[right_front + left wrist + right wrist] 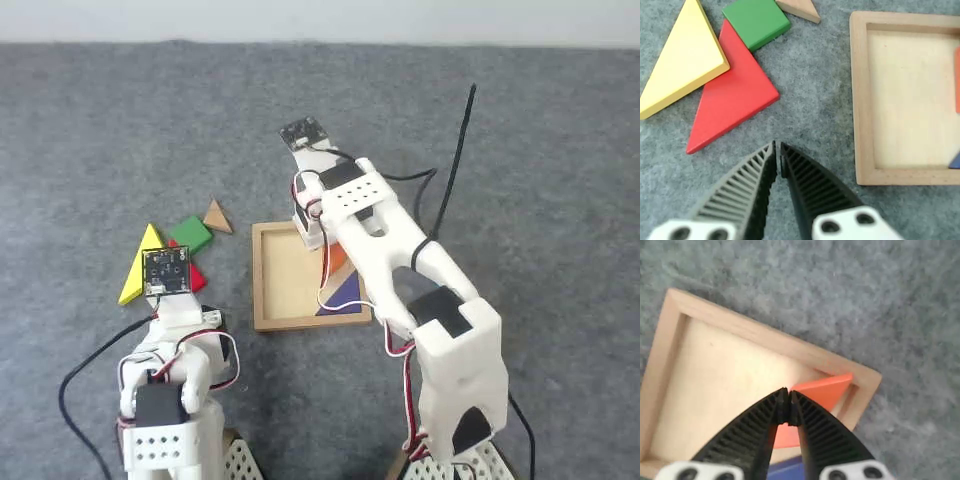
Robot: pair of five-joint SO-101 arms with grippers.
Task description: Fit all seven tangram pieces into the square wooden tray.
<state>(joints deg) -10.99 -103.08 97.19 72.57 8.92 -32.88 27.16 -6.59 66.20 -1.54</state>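
1. Four loose pieces lie on the grey carpet (520, 110), left of the square wooden tray (257, 280). They are a yellow triangle (685, 60), a red triangle (732, 95), a green square (756, 21) and a small tan triangle (799, 8).
2. The yellow triangle sits farthest left, its right corner touching the red one. The green square touches the red triangle's far end, and the tan triangle lies just beside the square, on its far-right side.
3. Two pieces are inside the tray, both on its right side. The orange piece (825, 389) is the farther of the two, and the blue piece (346, 296) sits in the near right corner.
4. One corner of the orange piece reaches the tray's wall (I cannot tell whether it lies flat).
5. The left gripper (777, 146) hangs over bare carpet near the red triangle's near edge, between the loose pieces and the tray. Its fingers are pressed together with nothing between them.
6. The right gripper (786, 404) is over the tray, directly above the orange piece. Its tips are also together and nothing shows between them.
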